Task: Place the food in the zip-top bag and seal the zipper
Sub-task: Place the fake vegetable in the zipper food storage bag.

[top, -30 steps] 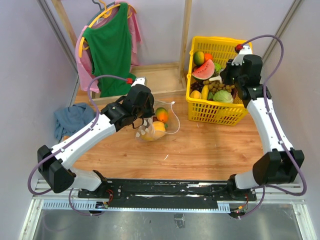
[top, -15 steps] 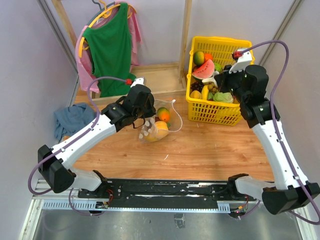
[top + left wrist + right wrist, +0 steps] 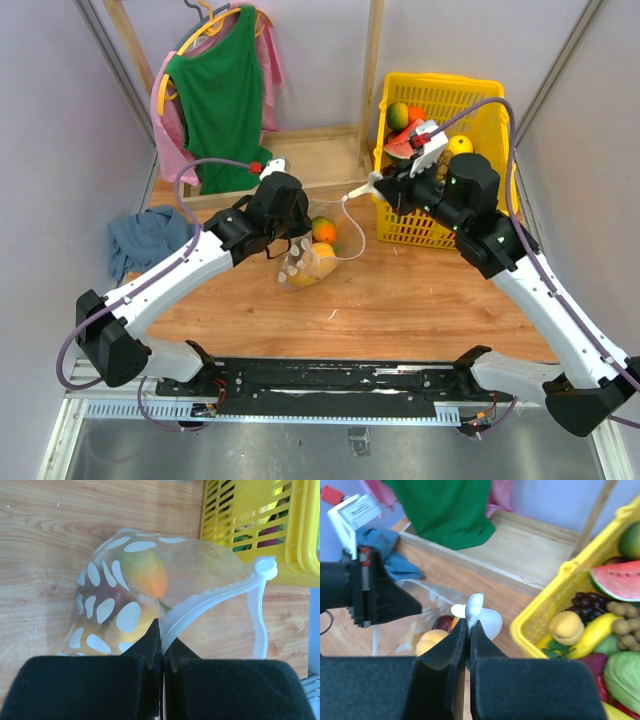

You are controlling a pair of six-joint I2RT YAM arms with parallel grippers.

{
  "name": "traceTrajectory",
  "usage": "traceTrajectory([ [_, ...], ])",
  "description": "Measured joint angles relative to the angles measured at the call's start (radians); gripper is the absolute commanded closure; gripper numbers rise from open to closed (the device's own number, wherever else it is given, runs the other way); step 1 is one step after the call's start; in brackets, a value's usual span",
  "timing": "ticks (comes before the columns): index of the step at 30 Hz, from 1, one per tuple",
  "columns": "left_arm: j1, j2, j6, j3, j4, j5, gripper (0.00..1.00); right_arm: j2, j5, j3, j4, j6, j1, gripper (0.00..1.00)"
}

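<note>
The zip-top bag (image 3: 310, 257), clear with white dots, lies on the wooden table with food inside: an orange fruit (image 3: 323, 231) and a yellow one (image 3: 318, 264). In the left wrist view a green-orange mango (image 3: 147, 575) shows through the bag (image 3: 112, 605). My left gripper (image 3: 162, 630) is shut on the bag's mouth edge, right at the zipper (image 3: 215, 592), which arcs away towards the basket. My right gripper (image 3: 469, 625) is shut on a small white toy food piece (image 3: 487, 617), held above the table between basket and bag (image 3: 358, 190). A dark purple fruit (image 3: 442, 622) shows in the bag below it.
The yellow basket (image 3: 432, 228) at the back right holds watermelon, grapes, banana and other toy food (image 3: 615, 577). A blue cloth (image 3: 145, 238) lies at the left. Green and pink garments (image 3: 222, 95) hang on a wooden rack behind the bag.
My right arm has swung left out of the basket towards the bag, carrying the white piece. The left gripper keeps its hold; the bag has shifted only slightly.
</note>
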Motion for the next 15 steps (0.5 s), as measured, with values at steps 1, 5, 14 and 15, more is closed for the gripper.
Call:
traceTrajectory([
  [1, 0.000, -0.002, -0.002, -0.003, 0.000, 0.000, 1.00, 0.000, -0.001, -0.006, 0.002, 0.000, 0.021, 0.99],
  [5, 0.000, -0.010, -0.008, -0.006, 0.001, 0.000, 1.00, 0.005, -0.006, -0.040, 0.010, 0.000, 0.083, 0.99],
  [14, 0.000, -0.023, -0.008, -0.006, 0.005, 0.000, 1.00, 0.079, 0.005, -0.071, 0.015, -0.010, 0.210, 0.99],
  [15, 0.000, -0.023, -0.008, -0.006, 0.005, 0.000, 1.00, 0.087, 0.007, -0.074, 0.015, -0.013, 0.219, 0.99],
])
